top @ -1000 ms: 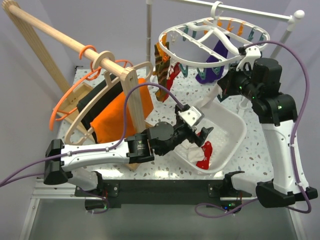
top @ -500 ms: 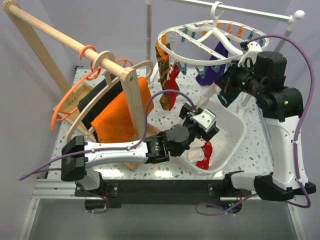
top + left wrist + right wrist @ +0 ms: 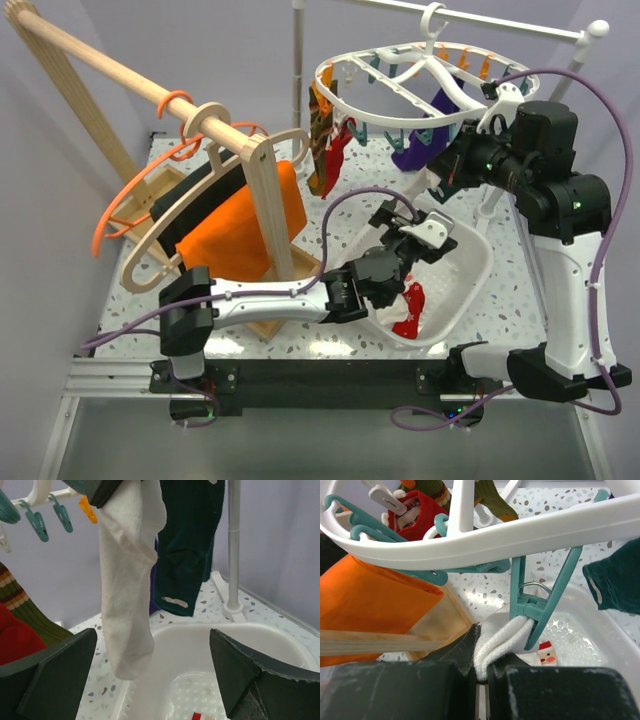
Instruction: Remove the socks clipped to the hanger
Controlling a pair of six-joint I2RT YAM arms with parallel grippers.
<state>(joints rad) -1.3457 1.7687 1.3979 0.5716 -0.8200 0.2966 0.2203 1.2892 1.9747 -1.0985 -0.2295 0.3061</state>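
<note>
The right gripper [image 3: 481, 677] clamps the white ribbed sock [image 3: 502, 640]; the left gripper [image 3: 150, 672] has moved forward, empty.

The right fingers [image 3: 435, 690] pinch the cuff, and just above them a teal plastic clip [image 3: 540, 607] bites the same cuff, so this sock is not yet free of the large white oval plastic hanger [image 3: 520, 535] overhead. Within the last second the left arm stretched forward and dipped slightly: its jaws, wide apart, now face the hanging white sock directly ahead, with a dark green sock [image 3: 187, 545] just behind it. Below them lies the white plastic basin [image 3: 280, 640], with red socks [image 3: 410, 305] already inside. I judge that one downward pull by the right gripper would free the sock, and that the left one waits to receive it.
</note>
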